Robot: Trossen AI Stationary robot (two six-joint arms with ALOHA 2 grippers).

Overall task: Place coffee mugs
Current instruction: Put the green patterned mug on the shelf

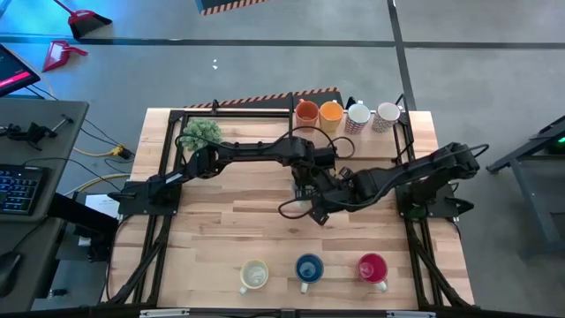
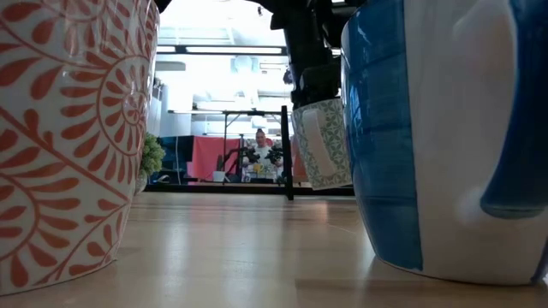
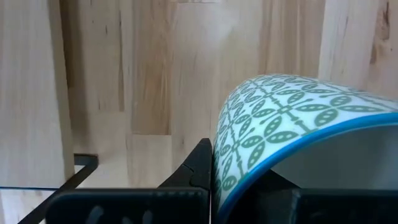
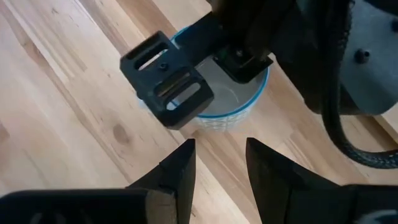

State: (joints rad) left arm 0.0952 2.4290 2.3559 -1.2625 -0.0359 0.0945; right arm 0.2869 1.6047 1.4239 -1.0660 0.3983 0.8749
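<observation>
Near the middle of the high view, the left gripper [image 1: 305, 190] is clamped on the rim of a green-patterned mug [image 3: 280, 124], one finger inside the cup and one outside, as the left wrist view shows; in the low view the mug [image 2: 324, 141] hangs clear of the table [image 1: 221, 230], tilted a little. The right gripper [image 4: 217, 165] sits just beside it, to the right of centre in the high view, its fingers parted and empty, pointed toward the carried mug [image 4: 230, 99] without touching it. Four mugs stand in a row along the upper edge of the table: an orange mug [image 1: 306, 111], a second orange mug [image 1: 331, 112], a patterned white mug [image 1: 357, 117] and a second patterned white mug [image 1: 387, 115]. Three more stand along the lower edge: a cream mug [image 1: 254, 275], a blue mug [image 1: 309, 268] and a red-pink mug [image 1: 372, 268]. A small green plant [image 1: 201, 133] sits at the upper left of the table. The step in hand looks like passing the patterned mug to the right arm. The next move calls for keeping the rim grip firm, righting the tilt, and having the right gripper take hold of the mug before letting go.
</observation>
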